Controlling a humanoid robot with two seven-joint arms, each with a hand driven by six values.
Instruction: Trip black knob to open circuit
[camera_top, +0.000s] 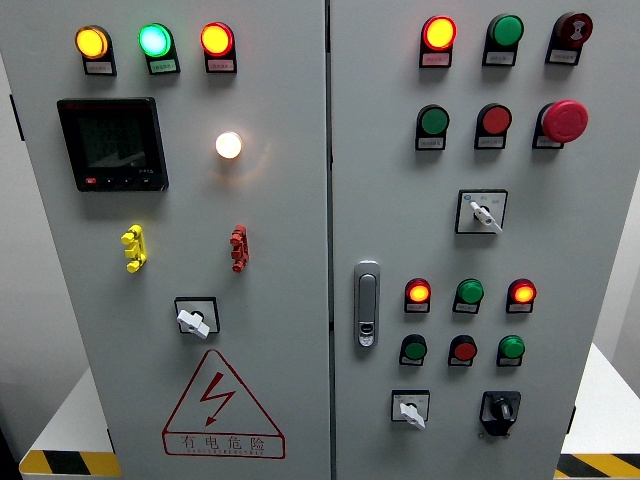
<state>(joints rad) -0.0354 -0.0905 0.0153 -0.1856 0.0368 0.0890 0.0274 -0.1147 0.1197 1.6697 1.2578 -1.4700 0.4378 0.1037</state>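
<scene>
The black knob (499, 410) sits on a black square plate at the lower right of the right cabinet door, its pointer standing roughly upright. Left of it is a white selector knob (410, 409) on a white-faced plate. Neither of my hands shows anywhere in the head view, and nothing touches the black knob.
Grey control cabinet with two doors and a silver door handle (367, 304) near the seam. Lit and unlit round lamps and buttons fill the right door, with a red mushroom stop (564, 120) and another white selector (483, 212). The left door carries a meter (112, 144), a white selector (194, 319) and a warning triangle (222, 408).
</scene>
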